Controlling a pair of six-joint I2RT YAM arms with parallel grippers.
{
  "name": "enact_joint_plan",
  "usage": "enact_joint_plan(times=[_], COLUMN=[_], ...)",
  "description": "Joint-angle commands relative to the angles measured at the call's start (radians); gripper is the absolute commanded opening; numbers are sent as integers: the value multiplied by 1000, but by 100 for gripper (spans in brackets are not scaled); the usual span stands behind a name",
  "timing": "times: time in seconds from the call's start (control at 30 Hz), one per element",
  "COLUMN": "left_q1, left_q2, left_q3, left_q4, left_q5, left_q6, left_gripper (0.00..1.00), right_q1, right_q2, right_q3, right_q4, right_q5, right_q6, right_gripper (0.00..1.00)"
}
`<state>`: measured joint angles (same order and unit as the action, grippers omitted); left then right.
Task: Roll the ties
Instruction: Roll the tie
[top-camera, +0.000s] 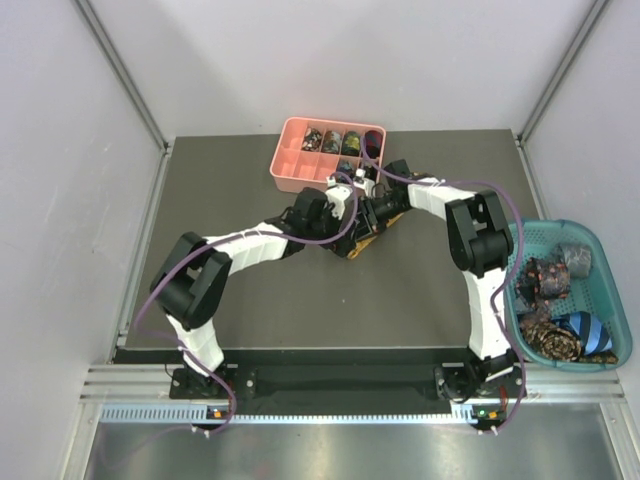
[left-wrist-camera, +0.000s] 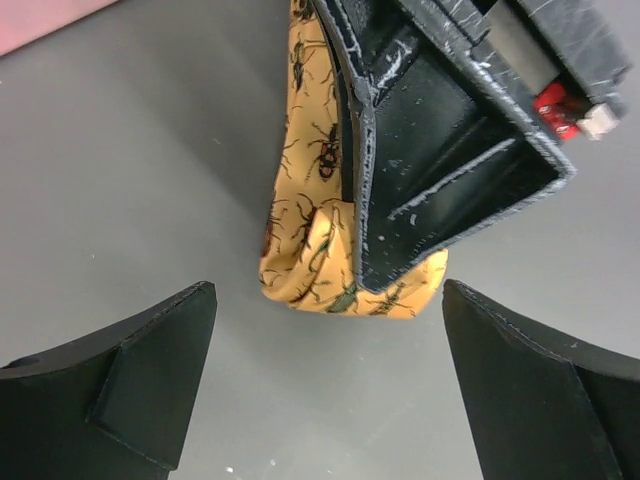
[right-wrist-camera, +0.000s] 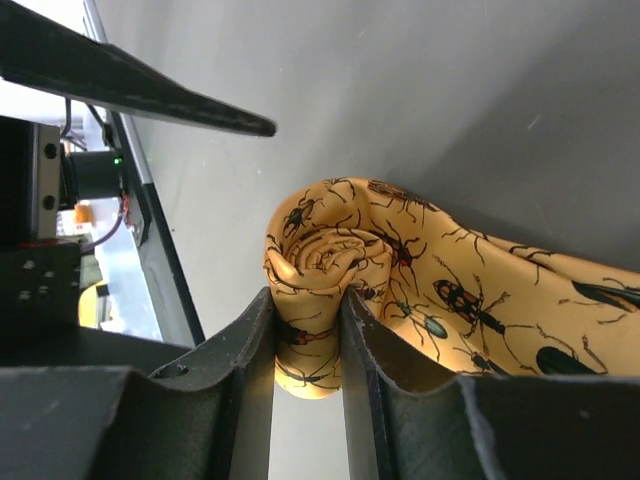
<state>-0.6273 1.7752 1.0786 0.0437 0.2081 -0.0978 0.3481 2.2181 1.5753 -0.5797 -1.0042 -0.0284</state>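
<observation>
Even, soft overhead light, faint shadows; wrist views sharp, the overhead view slightly grainy.

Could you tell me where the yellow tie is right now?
The yellow tie lies mid-table in the top view, just in front of the pink tray, its rolled end pinched in the right gripper.

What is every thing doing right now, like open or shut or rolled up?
yellow tie: partly rolled; coil end pinched, the rest trailing unrolled.
right gripper: jaws shut on the yellow tie's coil.
left gripper: jaws open, holding nothing.
pink tray: holds rolled ties in its back row.
teal basket: holds bunched-up ties.
</observation>
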Motion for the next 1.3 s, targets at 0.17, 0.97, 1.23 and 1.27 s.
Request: enact_joint_plan(times=[0.17, 0.97, 1.23, 1.27], left_q1=[-41, -69, -126, -129], left_q2=[50, 176, 171, 174], left_q3=[67, 110, 84, 89], left_q4=[-28, -39, -106, -114], left_q5=[-53, -102, -196, -194], left_q6=[130, 175, 147, 144], left_gripper=[99, 92, 89, 87], right_q1=[-20, -35, -34, -35], right_q2=[74, 89, 63, 60], right_q3=[69, 92, 69, 66], right_q4=[-48, -71, -71, -69], right_q5=[75, 141, 180, 185], right_q6=[-102, -102, -91, -91], right_gripper=[8, 21, 37, 38])
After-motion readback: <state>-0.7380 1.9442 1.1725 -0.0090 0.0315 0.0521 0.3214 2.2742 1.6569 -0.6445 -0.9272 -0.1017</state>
